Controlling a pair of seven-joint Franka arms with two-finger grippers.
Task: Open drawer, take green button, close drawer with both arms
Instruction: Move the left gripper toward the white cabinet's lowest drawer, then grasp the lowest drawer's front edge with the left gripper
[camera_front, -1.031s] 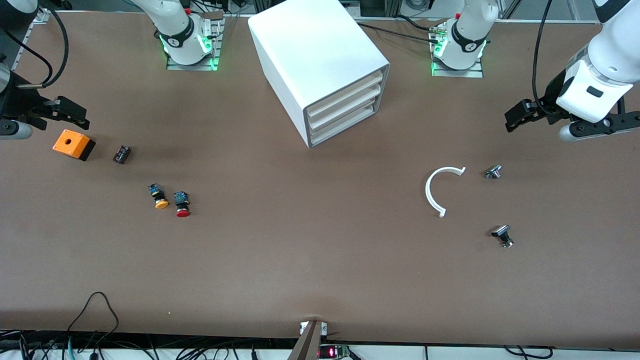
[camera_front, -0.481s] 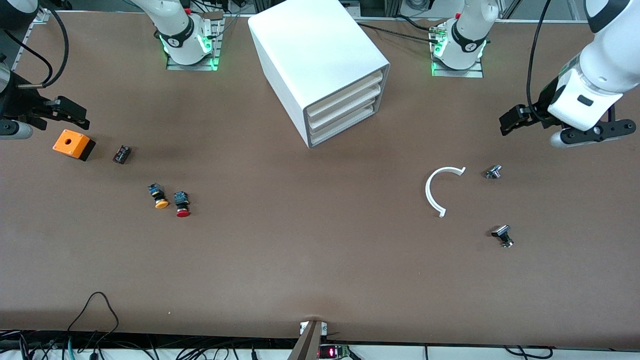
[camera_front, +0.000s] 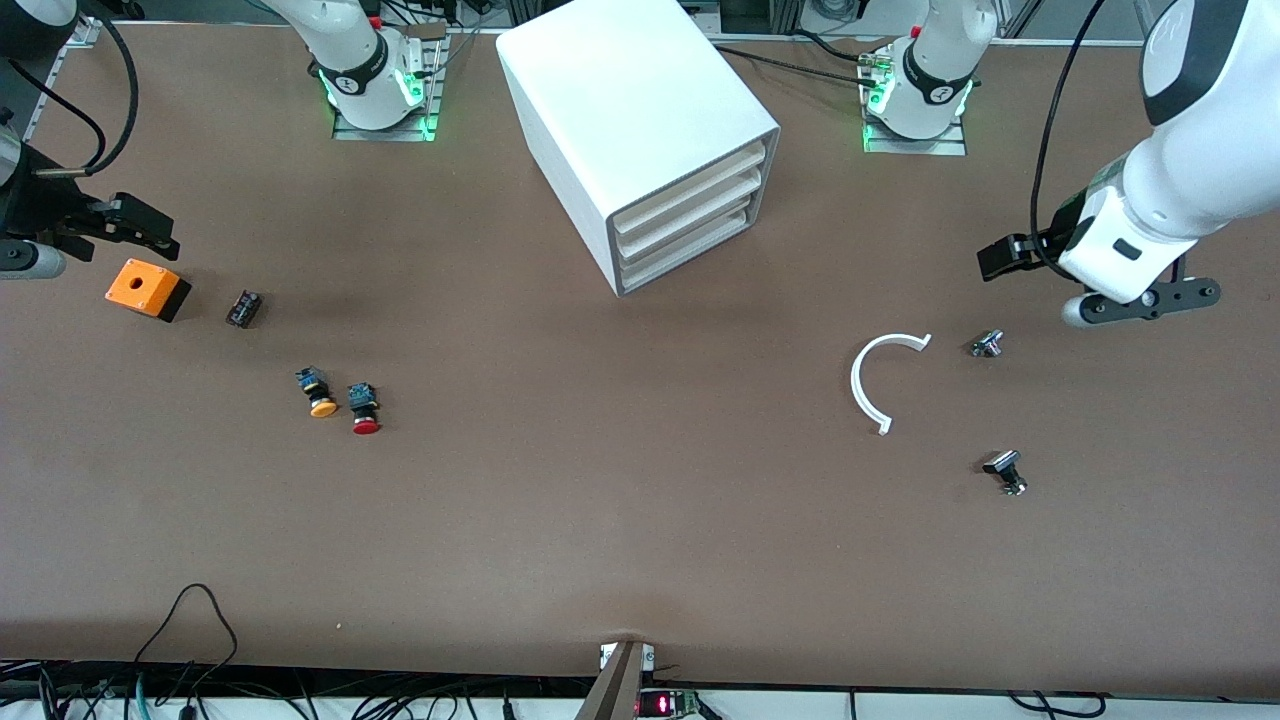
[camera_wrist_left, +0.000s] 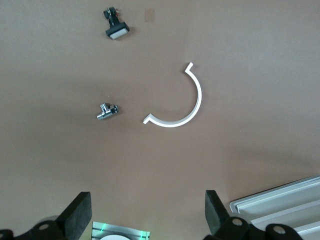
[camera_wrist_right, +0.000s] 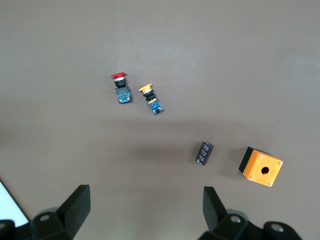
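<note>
Nearest the front camera, toward the left arm's end: a small black-and-silver part (camera_front: 1005, 472). Farther back, a white half-ring (camera_front: 880, 378), open side away from the cabinet, with a small metal fitting (camera_front: 987, 343) just beside it toward the left arm's end. Toward the right arm's end: a red-capped button (camera_front: 363, 408) and an orange-capped button (camera_front: 317, 392) side by side, both lying down. Farther still, a small dark component (camera_front: 243, 308) and, near it, an orange box (camera_front: 146, 288) with a round hole on top.

Left gripper (camera_front: 1003, 260) in the air over bare table near the fitting, fingers (camera_wrist_left: 216, 214) spread wide, holding nothing. Right gripper (camera_front: 135, 226) waiting high in the air near the orange box, fingers (camera_wrist_right: 215, 210) likewise wide apart and empty.

Farthest, between the two arm bases: the white cabinet (camera_front: 620, 100), set at an angle. Lowest drawer (camera_front: 690, 252) pushed fully in, flush with the two above it. Green button not visible anywhere; cannot tell where it lies.
</note>
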